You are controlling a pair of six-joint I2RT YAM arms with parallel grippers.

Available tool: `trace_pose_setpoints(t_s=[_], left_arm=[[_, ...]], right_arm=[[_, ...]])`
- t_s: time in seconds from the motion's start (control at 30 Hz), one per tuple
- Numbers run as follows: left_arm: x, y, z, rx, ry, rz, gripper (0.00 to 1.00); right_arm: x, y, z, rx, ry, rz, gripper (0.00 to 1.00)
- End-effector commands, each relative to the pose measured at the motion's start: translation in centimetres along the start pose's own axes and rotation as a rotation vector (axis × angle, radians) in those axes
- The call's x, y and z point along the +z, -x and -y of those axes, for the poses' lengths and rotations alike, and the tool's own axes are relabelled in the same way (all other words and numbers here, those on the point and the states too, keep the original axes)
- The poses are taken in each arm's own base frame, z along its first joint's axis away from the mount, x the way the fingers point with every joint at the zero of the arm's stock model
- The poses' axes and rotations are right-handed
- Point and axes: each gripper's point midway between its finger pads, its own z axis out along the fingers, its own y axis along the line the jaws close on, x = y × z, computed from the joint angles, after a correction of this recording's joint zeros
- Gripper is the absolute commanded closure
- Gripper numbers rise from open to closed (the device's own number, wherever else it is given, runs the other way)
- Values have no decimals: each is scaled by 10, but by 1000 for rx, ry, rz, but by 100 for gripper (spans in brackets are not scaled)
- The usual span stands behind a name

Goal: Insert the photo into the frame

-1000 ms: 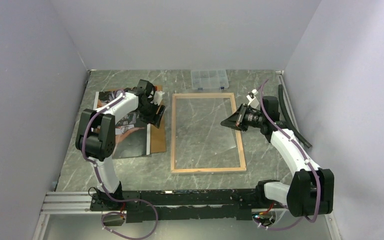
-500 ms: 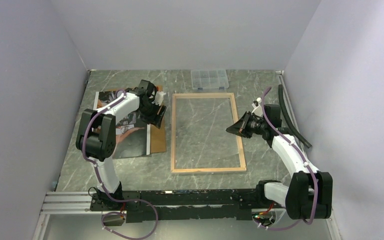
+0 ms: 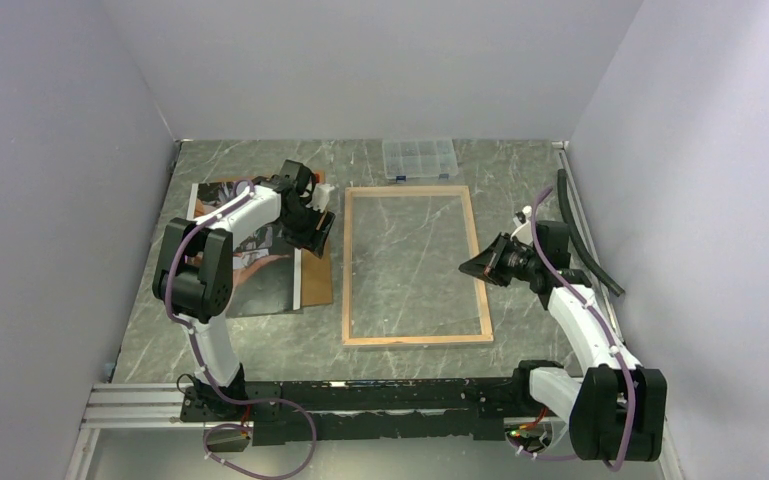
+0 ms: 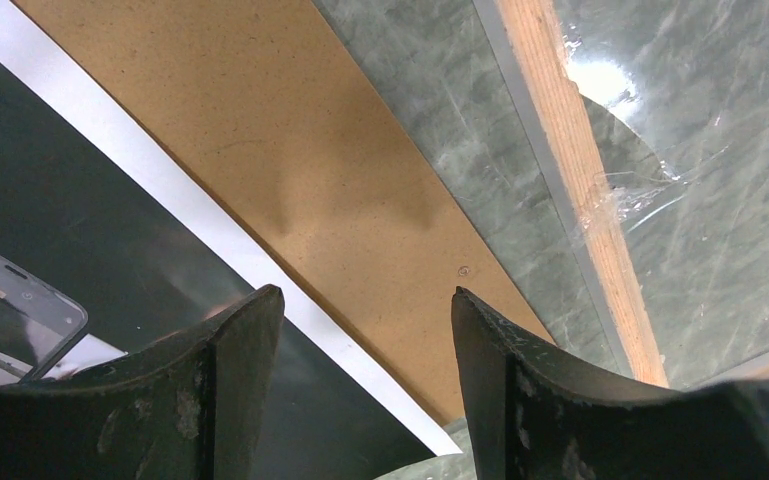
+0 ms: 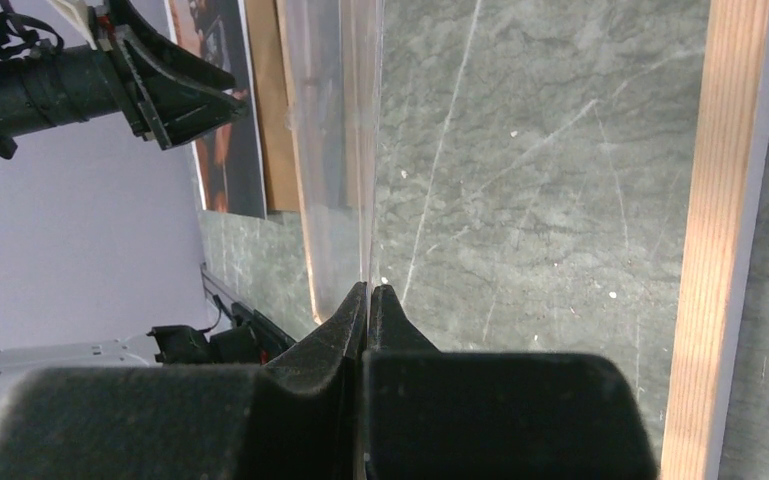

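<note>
Over the last second my right arm has slid back toward 6 o'clock along the right rail of the large light-wood rectangular frame [image 3: 415,340]. Its fingers [image 5: 368,290] are clenched. In the wrist view they appear to pinch the edge of the frame's clear pane [image 5: 335,150], which runs away from the tips almost edge-on. I judge the pane is being tilted or drawn clear of the opening, though the overhead view is too faint to show how far it is raised.

My left arm has not moved in that time. Its fingers [image 3: 317,228] stand released and grip nothing. They hover over the seam where the white margin of the large dark-toned paper photo [image 3: 260,275] meets the plain brown backing board [image 3: 318,275].

The photo lies flat on the green-grey marbled counter [image 3: 260,345] at 9 o'clock of the frame. It overlaps the board, and the board's right strip sits just beside the frame's left rail. A small clear plastic compartment box [image 3: 420,158] sits at 12 o'clock of the frame.

So the photo is untouched and the frame is still being prepared. Once the right side is settled, I expect the left fingers will have to catch the photo's thin right edge. That will be fiddly, because the paper lies flush on the board.
</note>
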Motion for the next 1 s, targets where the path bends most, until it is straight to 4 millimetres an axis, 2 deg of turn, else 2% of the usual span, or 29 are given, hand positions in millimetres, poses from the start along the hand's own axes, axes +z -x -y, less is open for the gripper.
trace_pose_setpoints(t_s=[0.0, 0.63, 0.77, 0.97], left_arm=[[-8, 9, 5, 11, -5, 36, 32], [-9, 14, 8, 24, -4, 35, 33], [-7, 14, 9, 29, -1, 36, 33], [8, 10, 14, 41, -4, 14, 33]], right_arm=[[1, 4, 4, -23, -1, 28, 100], [-7, -2, 10, -15, -9, 25, 100], [-6, 1, 2, -26, 39, 34, 100], [-1, -1, -10, -11, 149, 13, 100]])
